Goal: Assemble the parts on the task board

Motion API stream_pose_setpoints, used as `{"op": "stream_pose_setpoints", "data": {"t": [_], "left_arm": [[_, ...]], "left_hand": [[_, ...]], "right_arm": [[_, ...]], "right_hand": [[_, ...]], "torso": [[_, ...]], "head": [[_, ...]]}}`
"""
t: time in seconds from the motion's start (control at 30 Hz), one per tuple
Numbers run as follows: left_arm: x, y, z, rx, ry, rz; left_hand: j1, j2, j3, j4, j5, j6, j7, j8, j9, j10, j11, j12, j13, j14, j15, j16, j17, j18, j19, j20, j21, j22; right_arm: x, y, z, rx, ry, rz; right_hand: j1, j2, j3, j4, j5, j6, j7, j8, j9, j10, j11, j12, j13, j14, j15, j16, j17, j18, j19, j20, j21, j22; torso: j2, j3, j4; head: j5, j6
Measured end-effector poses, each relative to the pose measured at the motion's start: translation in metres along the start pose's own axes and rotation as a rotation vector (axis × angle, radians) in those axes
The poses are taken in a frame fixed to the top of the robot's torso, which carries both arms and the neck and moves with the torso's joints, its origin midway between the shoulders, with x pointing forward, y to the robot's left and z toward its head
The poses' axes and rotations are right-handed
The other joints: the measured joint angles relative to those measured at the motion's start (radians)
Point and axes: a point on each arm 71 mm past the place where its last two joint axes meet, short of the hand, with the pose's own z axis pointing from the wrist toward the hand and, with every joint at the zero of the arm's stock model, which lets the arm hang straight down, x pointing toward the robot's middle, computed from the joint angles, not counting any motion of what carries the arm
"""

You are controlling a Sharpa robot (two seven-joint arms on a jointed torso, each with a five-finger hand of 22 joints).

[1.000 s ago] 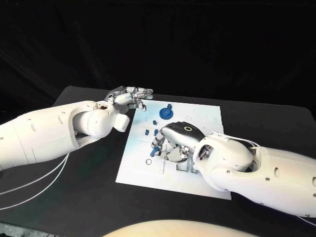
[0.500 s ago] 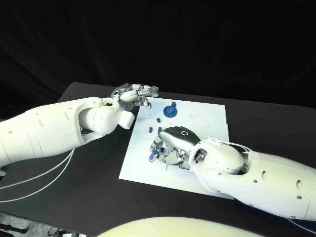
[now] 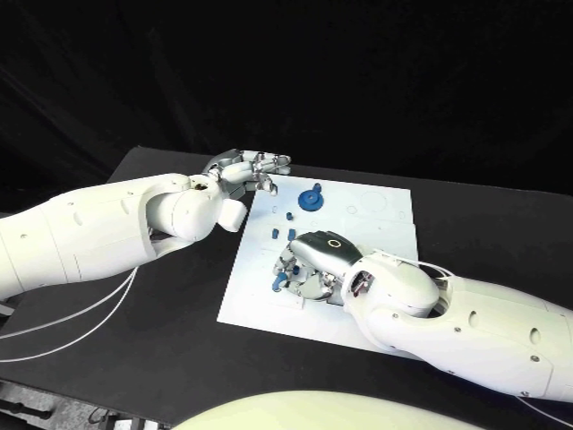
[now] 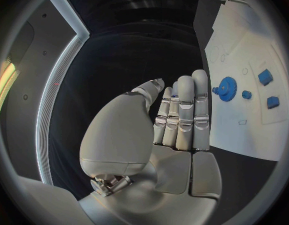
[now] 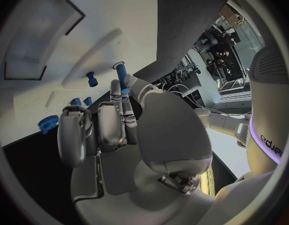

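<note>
The worktop (image 3: 132, 331) is matte black. On it lies a white board (image 3: 364, 210) printed with faint pale-grey outlines. A bright blue toothed wheel (image 3: 312, 200) sits just beyond the left hand's (image 3: 245, 173) silver fingers (image 4: 185, 110); small blue pegs (image 3: 274, 232) dot the white surface near it. The right hand (image 3: 315, 260) is silver and dark grey, its fingers (image 5: 116, 117) against a blue pin (image 5: 121, 76). Both arms are glossy white.

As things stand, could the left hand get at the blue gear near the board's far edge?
Probably yes: the left hand hovers open just beside the blue gear, with bare task board between them; the right hand works nearer the robot.
</note>
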Motion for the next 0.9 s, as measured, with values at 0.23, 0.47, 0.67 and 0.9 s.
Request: {"op": "stream_pose_setpoints", "data": {"t": [0.23,0.47,0.67,0.9], "left_arm": [[0.0001,0.0000,0.0000,0.000,0.000,0.000],[0.0001,0.0000,0.0000,0.000,0.001,0.000],[0.0000,0.0000,-0.0001,-0.001,0.001,0.000],[0.0001,0.0000,-0.0002,-0.001,0.001,0.000]], "left_hand": [[0.000,0.000,0.000,0.000,0.000,0.000,0.000,0.000,0.000,0.000,0.000,0.000,0.000,0.000,0.000,0.000,0.000,0.000,0.000,0.000,0.000,0.000],[0.000,0.000,0.000,0.000,0.000,0.000,0.000,0.000,0.000,0.000,0.000,0.000,0.000,0.000,0.000,0.000,0.000,0.000,0.000,0.000,0.000,0.000],[0.000,0.000,0.000,0.000,0.000,0.000,0.000,0.000,0.000,0.000,0.000,0.000,0.000,0.000,0.000,0.000,0.000,0.000,0.000,0.000,0.000,0.000],[0.000,0.000,0.000,0.000,0.000,0.000,0.000,0.000,0.000,0.000,0.000,0.000,0.000,0.000,0.000,0.000,0.000,0.000,0.000,0.000,0.000,0.000]], "right_arm": [[0.0021,-0.0012,0.0005,0.003,0.006,-0.005],[0.0036,-0.0007,0.0011,0.003,0.020,-0.014],[0.0040,0.0005,0.0022,0.002,0.024,-0.026],[0.0071,0.0038,0.0039,-0.005,0.028,-0.037]], "right_hand": [[0.000,0.000,0.000,0.000,0.000,-0.002,0.002,0.000,0.000,0.000,0.000,-0.004,0.000,0.000,0.000,0.000,0.000,0.000,0.000,0.000,0.000,0.000],[0.002,-0.003,0.000,0.000,0.000,-0.003,0.003,0.000,0.000,0.000,0.000,-0.004,-0.001,0.000,0.000,0.000,0.000,0.000,0.000,0.000,0.000,0.000],[0.002,-0.003,-0.003,-0.003,-0.001,-0.002,0.003,0.000,0.000,0.000,0.000,-0.019,-0.006,0.000,0.000,0.000,0.000,0.000,0.000,0.000,-0.002,0.000],[-0.021,-0.025,-0.014,0.000,-0.004,-0.112,0.036,-0.005,0.029,-0.049,0.029,-0.049,-0.021,0.000,0.022,0.006,0.013,0.000,-0.002,0.016,-0.019,0.000]], "torso": [[0.000,0.0002,0.0000],[0.000,0.0002,-0.0001],[0.000,-0.0001,-0.0006],[0.000,-0.0003,-0.0003]], "head": [[0.002,-0.001],[0.003,-0.003],[0.003,-0.003],[0.003,-0.002]]}}
